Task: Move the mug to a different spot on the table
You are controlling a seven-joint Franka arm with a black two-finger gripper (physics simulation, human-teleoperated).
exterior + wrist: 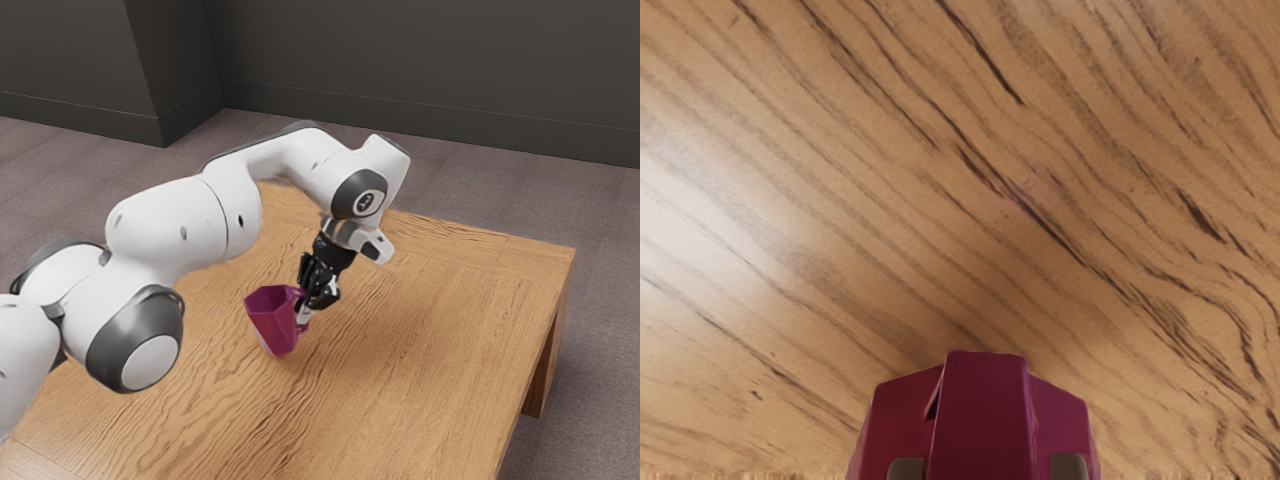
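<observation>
A magenta faceted mug [274, 320] is near the middle of the wooden table [430, 350], tilted, with its open mouth toward the exterior view's upper left. My black gripper [313, 301] comes down on the side of the mug nearer the exterior view's right and is shut on it. In the wrist view the mug [975, 420] sits right under my hand, with a grey fingertip [906, 467] against each side of it. Whether the mug's base touches the wood I cannot tell.
Bare wood grain [960, 180] stretches beyond the mug. The table's right edge [560, 300] and far edge drop to a grey carpet floor [600, 200]. My white arm [180, 240] spans the table's left part.
</observation>
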